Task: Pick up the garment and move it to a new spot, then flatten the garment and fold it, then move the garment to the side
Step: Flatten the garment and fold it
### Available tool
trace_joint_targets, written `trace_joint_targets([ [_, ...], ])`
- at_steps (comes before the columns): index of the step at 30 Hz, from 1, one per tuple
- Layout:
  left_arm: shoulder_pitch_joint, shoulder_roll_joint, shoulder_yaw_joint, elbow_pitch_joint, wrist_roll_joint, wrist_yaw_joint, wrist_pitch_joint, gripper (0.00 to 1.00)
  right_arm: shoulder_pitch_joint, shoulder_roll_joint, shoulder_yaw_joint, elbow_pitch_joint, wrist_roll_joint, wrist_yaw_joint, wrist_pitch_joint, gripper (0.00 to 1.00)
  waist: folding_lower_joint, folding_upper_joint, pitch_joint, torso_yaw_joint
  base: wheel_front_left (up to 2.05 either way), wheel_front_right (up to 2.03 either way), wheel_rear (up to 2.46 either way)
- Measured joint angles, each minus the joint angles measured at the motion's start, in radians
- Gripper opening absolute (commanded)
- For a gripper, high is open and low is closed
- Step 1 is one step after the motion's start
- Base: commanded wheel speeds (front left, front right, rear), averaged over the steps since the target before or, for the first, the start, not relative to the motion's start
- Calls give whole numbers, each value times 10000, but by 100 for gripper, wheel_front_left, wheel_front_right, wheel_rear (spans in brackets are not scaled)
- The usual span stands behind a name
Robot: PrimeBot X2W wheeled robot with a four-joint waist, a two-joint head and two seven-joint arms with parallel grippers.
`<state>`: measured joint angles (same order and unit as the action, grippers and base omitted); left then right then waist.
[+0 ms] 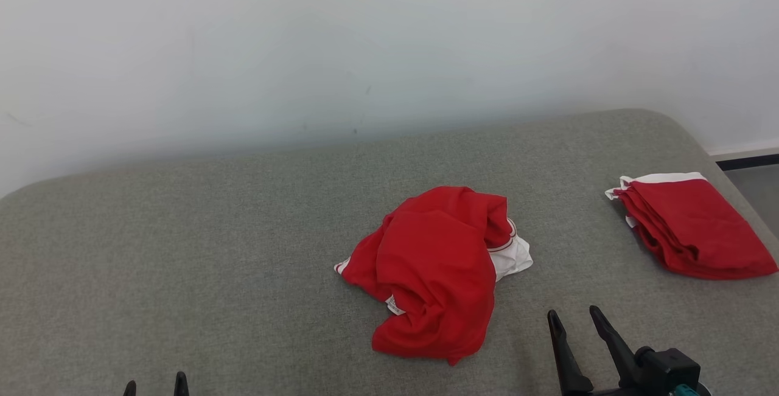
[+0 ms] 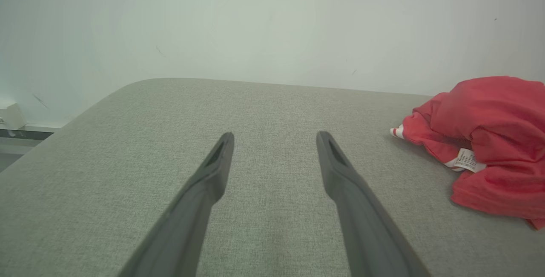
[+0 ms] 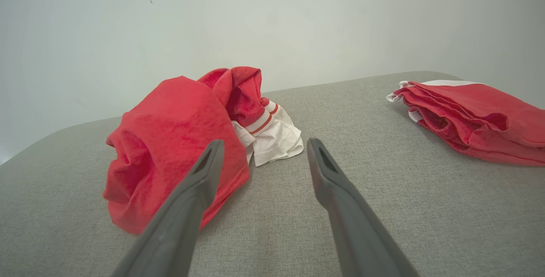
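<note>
Garment [image 2: 489, 141] label [image 2: 465, 160] print seemingly too small.

White tag [image 2: 466, 160] on red garment [image 2: 502, 111], print illegible (too small)

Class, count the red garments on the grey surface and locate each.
2. One crumpled garment lies centrally on the grey surface; one folded garment lies near its right edge. Its layers may hide more.
</note>
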<state>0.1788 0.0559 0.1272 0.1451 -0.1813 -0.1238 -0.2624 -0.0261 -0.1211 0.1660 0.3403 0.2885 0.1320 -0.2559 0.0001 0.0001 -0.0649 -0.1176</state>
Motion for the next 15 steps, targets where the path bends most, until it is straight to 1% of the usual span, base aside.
trace_joint_targets([
  [15,-49,-23,-50,165,29,-54,0,100,-56,-17,69,59,8,0,-42,100,0,0,62,-122,0,0,0],
])
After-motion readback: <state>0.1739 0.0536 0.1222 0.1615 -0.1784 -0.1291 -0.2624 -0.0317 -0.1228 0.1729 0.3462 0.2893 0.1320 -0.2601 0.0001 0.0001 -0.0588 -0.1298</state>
